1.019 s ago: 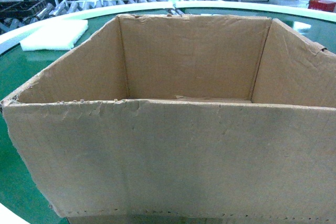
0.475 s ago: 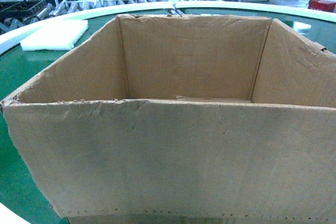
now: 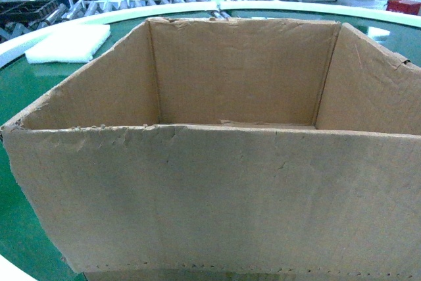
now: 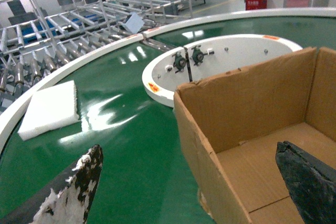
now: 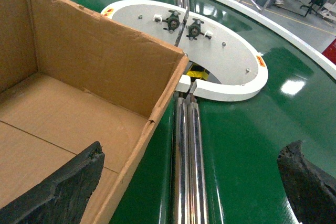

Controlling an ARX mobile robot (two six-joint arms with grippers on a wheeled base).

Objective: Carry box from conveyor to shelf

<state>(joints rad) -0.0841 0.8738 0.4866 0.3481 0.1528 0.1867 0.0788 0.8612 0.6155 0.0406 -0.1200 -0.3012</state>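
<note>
While your left hand (image 4: pixel 191 187) stands wide, one worn finger (image 4: pixel 79 190) hangs over the green belt outside the box's left wall and the other sits over the box floor, so the wall lies between them. Your right hand (image 5: pixel 184 182) is just as wide and straddles the right wall the same way, one finger (image 5: pixel 58 190) inside, one outside above the belt. Neither finger pair is seen touching cardboard.

You have one box (image 3: pixel 217 195), open-topped and empty, sitting on the conveyor (image 4: pixel 126 145), close to its white hub (image 5: pixel 231 56). Count one white foam slab (image 3: pixel 69 43) on the belt near the outer rim, and two shiny rollers (image 5: pixel 186 156) beside the box's right wall. Orange stickers on the hub are too small to read.
</note>
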